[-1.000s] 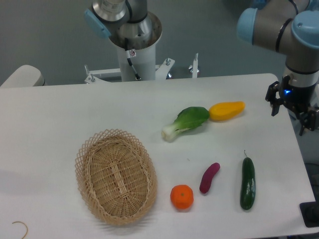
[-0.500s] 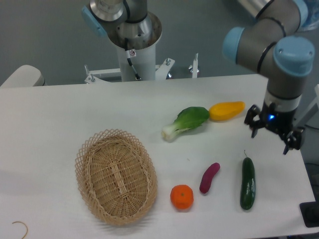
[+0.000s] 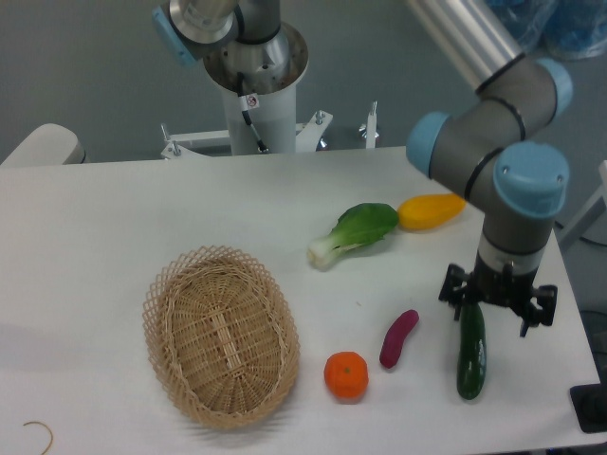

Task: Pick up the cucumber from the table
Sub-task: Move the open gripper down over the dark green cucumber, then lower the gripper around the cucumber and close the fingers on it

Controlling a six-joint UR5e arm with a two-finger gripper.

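A plain grey-blue wall (image 3: 85,76) stands behind the white desk (image 3: 142,204), under soft, even light without hard shadows.

My table (image 3: 114,218) is a smooth white top with rounded corners. On it I see a woven wicker basket (image 3: 221,323) at front left, an orange (image 3: 346,374) just beside its right rim, then a small purple vegetable (image 3: 398,338) and the dark green cucumber (image 3: 471,355) lying lengthwise near the right edge. Farther back lie a bok choy (image 3: 354,232) and, touching its leaves, a yellow vegetable (image 3: 430,210).
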